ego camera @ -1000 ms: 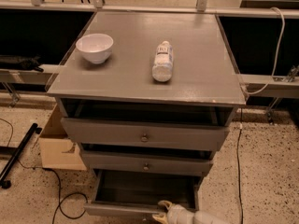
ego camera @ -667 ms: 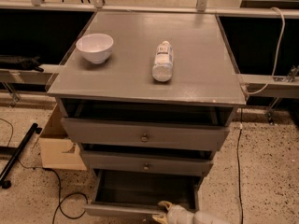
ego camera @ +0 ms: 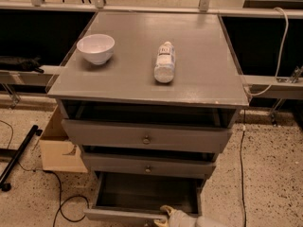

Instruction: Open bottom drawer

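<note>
Gripper (ego camera: 174,217) at the very bottom edge of the view, pale and rounded, at the top edge of the front panel of the bottom drawer (ego camera: 118,215), a little right of the middle. No telling whether jaws clamped or spread. Bottom drawer lowest of three grey drawers under the worktop (ego camera: 142,86), standing well out, its dark bare inside open to view. By the look of it, opening largely done, with only the last of the travel left. To finish well: pull straight out along the runners, level, no lift and no twist at the panel. Ease off near the end of travel, so as not to tug the drawer free or jolt the whole unit. Front panel facing the viewer, its long axis running left to right across the view; slide direction from the back of the unit toward the viewer. Above it, middle drawer (ego camera: 184,167) and top drawer (ego camera: 194,138), each with a small round knob at centre. On the worktop, white bowl (ego camera: 95,48) at the left and a bottle (ego camera: 164,62) lying on its side, well apart; likely to roll if jolted.
</note>
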`<state>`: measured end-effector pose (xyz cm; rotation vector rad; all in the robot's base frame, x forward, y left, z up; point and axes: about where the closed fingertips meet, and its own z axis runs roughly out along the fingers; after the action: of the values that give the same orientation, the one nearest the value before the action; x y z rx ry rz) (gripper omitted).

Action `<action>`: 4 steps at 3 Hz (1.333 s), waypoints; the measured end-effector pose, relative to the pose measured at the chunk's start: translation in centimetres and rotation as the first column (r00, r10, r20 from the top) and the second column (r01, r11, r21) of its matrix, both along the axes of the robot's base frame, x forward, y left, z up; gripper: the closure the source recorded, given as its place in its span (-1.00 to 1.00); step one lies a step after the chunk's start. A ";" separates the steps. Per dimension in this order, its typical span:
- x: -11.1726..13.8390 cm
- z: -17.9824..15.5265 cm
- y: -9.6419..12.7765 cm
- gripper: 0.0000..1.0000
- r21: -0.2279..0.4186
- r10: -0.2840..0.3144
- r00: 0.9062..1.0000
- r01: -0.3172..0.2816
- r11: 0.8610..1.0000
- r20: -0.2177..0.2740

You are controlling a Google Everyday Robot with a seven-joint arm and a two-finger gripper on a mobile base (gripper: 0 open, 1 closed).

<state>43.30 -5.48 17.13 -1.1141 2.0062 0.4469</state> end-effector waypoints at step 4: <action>0.0 0.0 0.0 -0.90 0.000 0.000 1.000 0.000 1.000 0.000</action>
<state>43.30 -5.47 17.13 -1.1142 2.0062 0.4471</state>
